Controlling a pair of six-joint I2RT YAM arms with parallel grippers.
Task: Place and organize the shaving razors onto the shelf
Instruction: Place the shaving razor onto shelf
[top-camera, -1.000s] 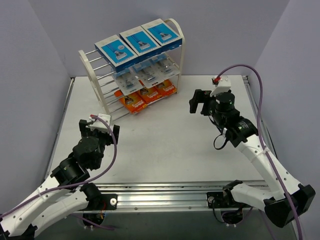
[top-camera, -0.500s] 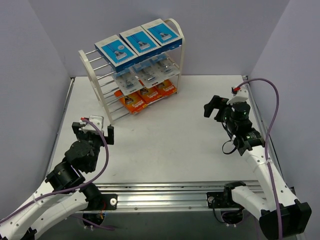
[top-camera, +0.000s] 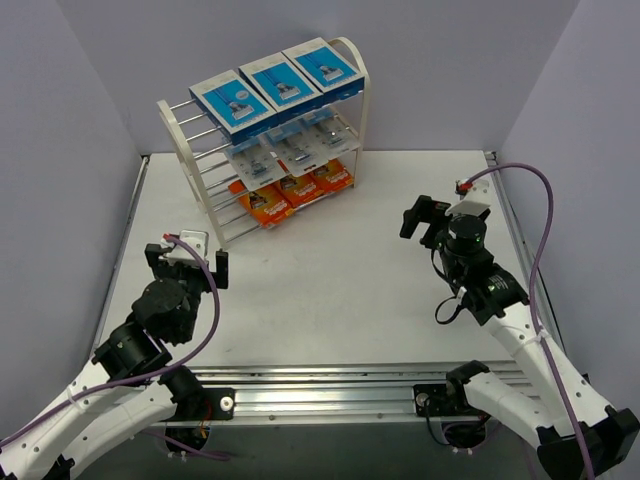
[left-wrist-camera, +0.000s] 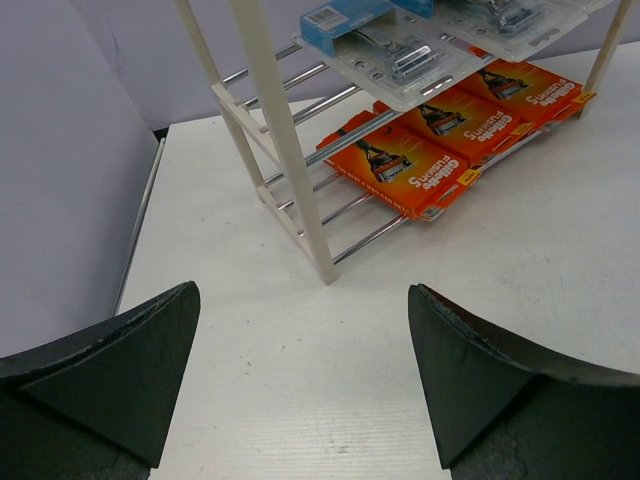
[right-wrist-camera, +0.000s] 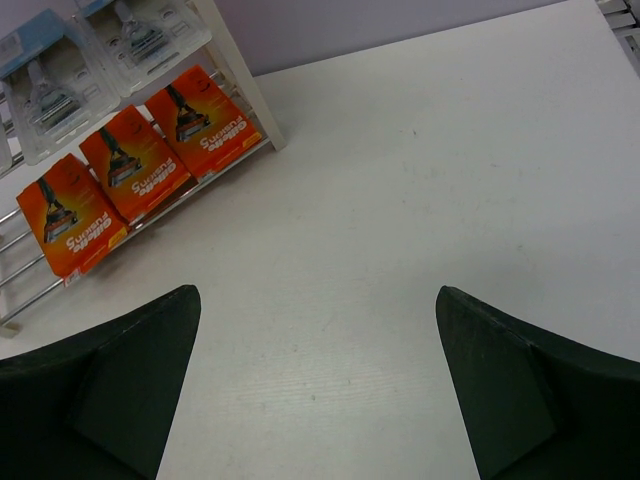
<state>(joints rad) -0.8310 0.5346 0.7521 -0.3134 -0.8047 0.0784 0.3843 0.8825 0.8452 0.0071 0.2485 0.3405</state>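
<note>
The tall shelf (top-camera: 362, 100), a white-framed rack of thin chrome rods with rounded end panels, stands at about eleven o'clock on the flat white surface (top-camera: 330, 290), set at a slant to its edges. All the razors lie on it. Three flat blue razor boxes (top-camera: 275, 82) sit side by side on the top tier, and three clear blister packs with blue cards (top-camera: 292, 145) line the tier below. Three flat orange razor packs (top-camera: 290, 188) fill a lower tier in a row, close together. From where I stand I cannot be sure whether their edges touch. More bare rods show beside the orange row, at its left end. The left arm's black two-finger tool (top-camera: 186, 262) hangs at about eight o'clock, well apart from the rack. Its fingers are spread wide with nothing between them, and it faces the rack's near corner post. The right arm's black two-finger tool (top-camera: 422, 222) sits out at about three o'clock, likewise spread wide and holding nothing, pointed across the bare surface toward the orange packs.
</note>
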